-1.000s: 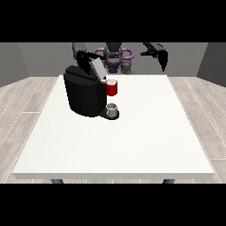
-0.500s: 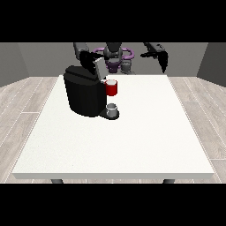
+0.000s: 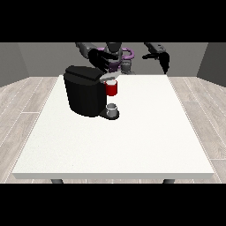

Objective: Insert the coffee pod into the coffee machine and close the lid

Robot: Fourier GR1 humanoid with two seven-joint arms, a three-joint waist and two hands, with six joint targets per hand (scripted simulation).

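Observation:
The black coffee machine [image 3: 86,95] stands on the white table [image 3: 132,141] at its far left part, with its lid [image 3: 84,73] lying low over the top. A red thing at the machine [image 3: 112,88] sits high up, near the lid. A small grey thing [image 3: 113,109] stands on the machine's base plate; I cannot tell whether it is the pod. The hand at the view's left [image 3: 99,59] is just above the lid's rear edge, its fingers spread down towards it. The hand at the view's right [image 3: 161,57] hangs in the air over the table's far right edge, fingers relaxed and holding nothing.
The robot's torso [image 3: 118,55] is behind the table's far edge, right behind the machine. Wooden floor surrounds the table on both sides. The table's near edge runs along the bottom of the view.
The lid, which stood tilted up a second ago, now lies low on the machine. The hand at the view's left moved to the right, pushing it over. The other hand shifted slightly.

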